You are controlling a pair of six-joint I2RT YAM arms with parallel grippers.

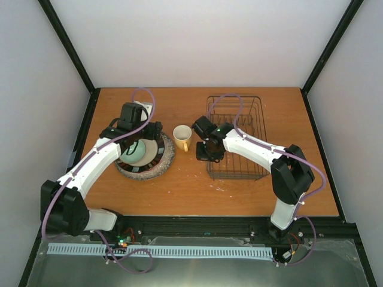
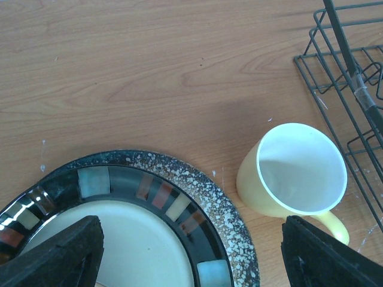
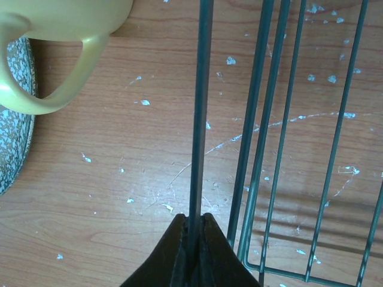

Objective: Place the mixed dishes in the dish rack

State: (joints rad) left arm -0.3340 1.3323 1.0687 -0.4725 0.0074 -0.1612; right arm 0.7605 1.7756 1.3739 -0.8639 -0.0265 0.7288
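Right gripper is clamped on the edge wire of the rectangular dark thin-wire dish rack, whose body lies to its right. Left gripper is spread wide and empty directly over a round cream ceramic plate with a black tiled band. A pale yellow ceramic mug stands upright beside its right finger.

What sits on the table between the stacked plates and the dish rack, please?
A yellow mug stands upright between the plates and the dish rack, clearest in the top external and left wrist views.
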